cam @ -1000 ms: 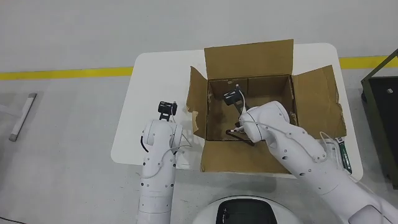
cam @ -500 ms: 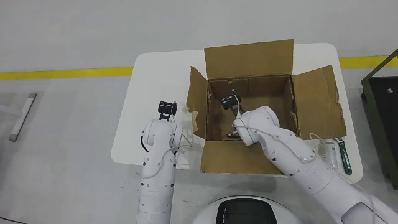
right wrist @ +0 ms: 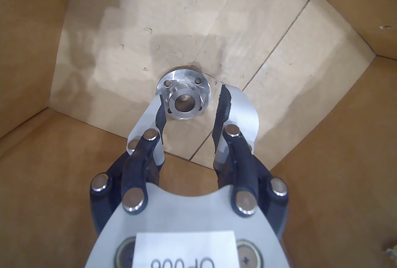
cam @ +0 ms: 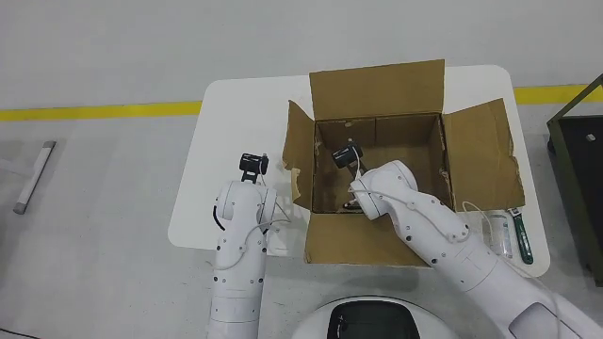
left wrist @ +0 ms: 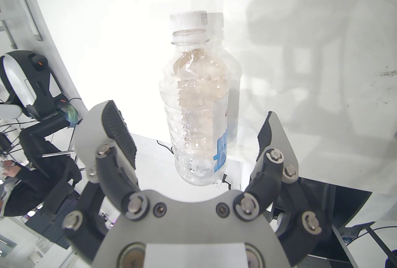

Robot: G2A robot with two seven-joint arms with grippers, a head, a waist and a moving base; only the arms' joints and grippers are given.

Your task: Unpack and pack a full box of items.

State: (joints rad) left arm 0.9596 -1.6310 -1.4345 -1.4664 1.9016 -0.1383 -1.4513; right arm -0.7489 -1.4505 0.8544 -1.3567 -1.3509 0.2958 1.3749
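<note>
An open cardboard box (cam: 377, 92) stands on the white table (cam: 245, 113), flaps folded out. My right arm (cam: 382, 193) is down in its near left corner. There my right gripper (right wrist: 191, 104) is open, fingers on either side of a round metal flange (right wrist: 183, 95) that rests on the box floor. My left arm (cam: 247, 209) is left of the box near the table's front edge. My left gripper (left wrist: 189, 113) is open, and a clear plastic bottle (left wrist: 198, 114) with a white cap sits between its fingers without touching them.
A green-handled tool (cam: 521, 235) and a clear packet (cam: 499, 231) lie by the table's right edge. A dark green cabinet (cam: 579, 179) stands just right of the table. The box's near flap (cam: 358, 237) hangs toward the robot.
My right arm has come down inside the box, in its near left corner. The left arm has stayed still.
</note>
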